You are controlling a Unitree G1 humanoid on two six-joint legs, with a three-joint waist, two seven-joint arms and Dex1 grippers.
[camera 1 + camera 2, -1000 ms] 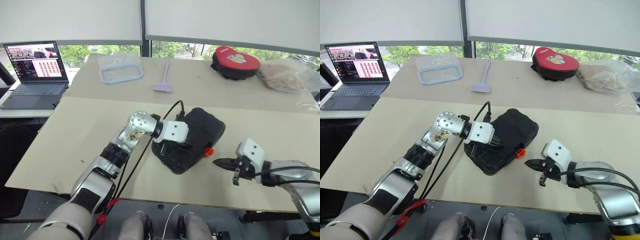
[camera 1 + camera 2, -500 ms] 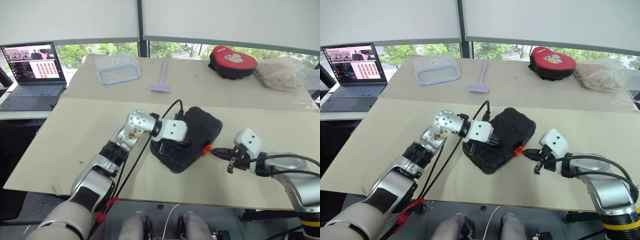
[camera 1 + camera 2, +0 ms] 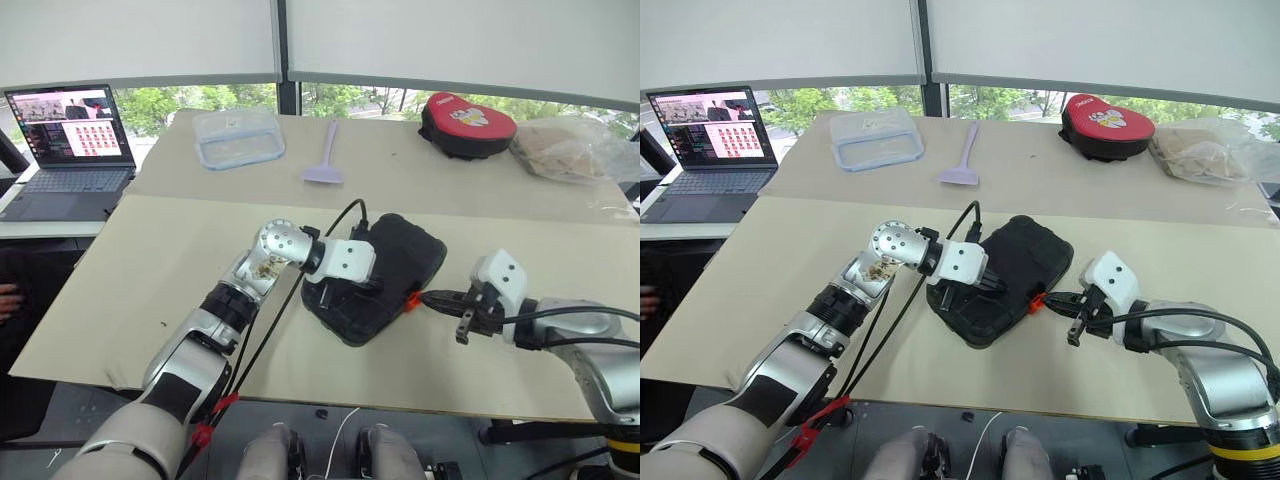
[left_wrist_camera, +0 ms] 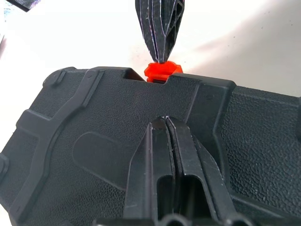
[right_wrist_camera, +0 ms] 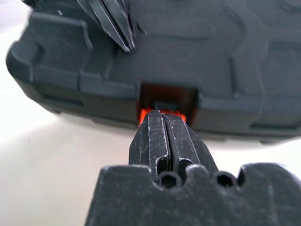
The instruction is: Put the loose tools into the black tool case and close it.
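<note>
We take the black tool case point(image 3: 376, 278) as our landmark: it lies closed on the near tan table point(image 3: 150, 270), lid down, set at an angle to the table's front edge, with its orange latch point(image 3: 411, 299) on the side facing our right arm.

Our left gripper point(image 4: 165, 123) rests on the case's lid, its two black fingers clenched together with nothing between them, their tips touching the textured plastic a little way in from the latch notch. Our right gripper point(image 5: 161, 117) comes at the case from the latch side; its fingers are also pressed tight together, empty, and their tips meet the orange latch in its recess on the case's edge. From the left wrist view the right gripper's fingers show as a dark wedge bearing on the latch.

We see no loose tools lying on the table around the case.

Beyond the case, on the far table, a lilac spatula point(image 3: 326, 160) lies nearly straight behind it. Left of the spatula sits a clear plastic container point(image 3: 238, 137). Behind and to the right of the case a red-and-black pouch point(image 3: 467, 123) stands, with a crumpled clear bag point(image 3: 572, 148) just beside it. Far to the left of the case an open laptop point(image 3: 68, 150) sits on a separate surface.
</note>
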